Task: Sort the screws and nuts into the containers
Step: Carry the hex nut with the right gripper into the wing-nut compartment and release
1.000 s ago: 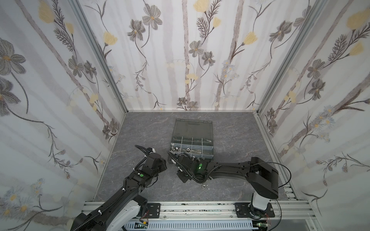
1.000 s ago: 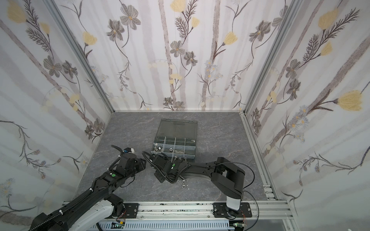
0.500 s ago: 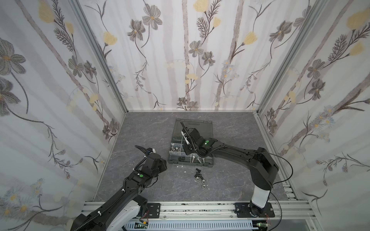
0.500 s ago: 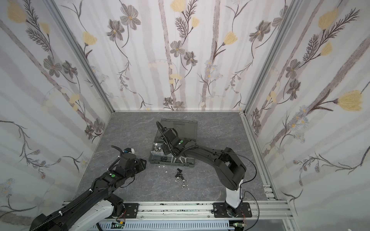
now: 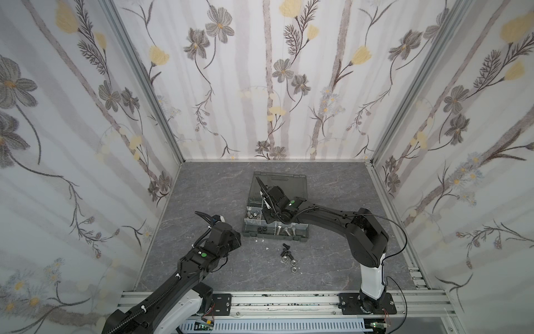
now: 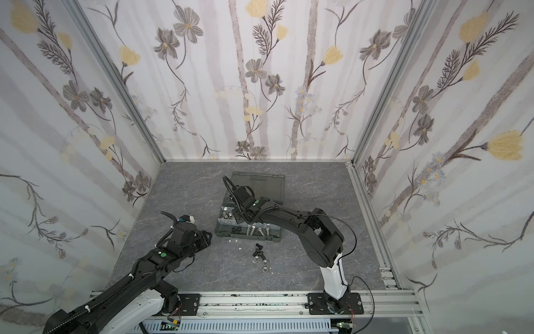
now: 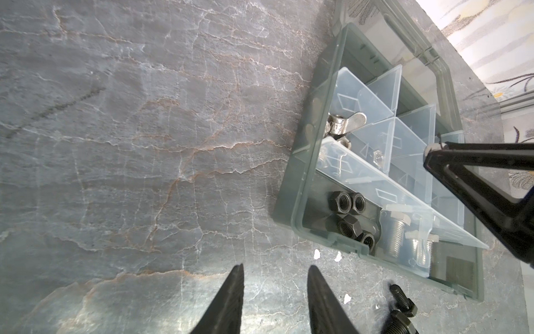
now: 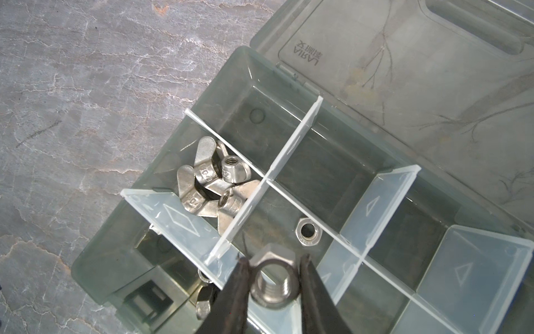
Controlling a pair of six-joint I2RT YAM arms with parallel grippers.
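R gripper grips 1 silver nut by flats, lower centre; hard, slick, prob slippy; L gripper ajar, empty.

Silver nut in right tool; wing nuts, screws in compartments

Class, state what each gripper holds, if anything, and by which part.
Right gripper: silver hex nut, fingers on opposite outer sides. Left gripper: nothing.

Floral walls enclose a grey marbled tabletop with aluminium rail.
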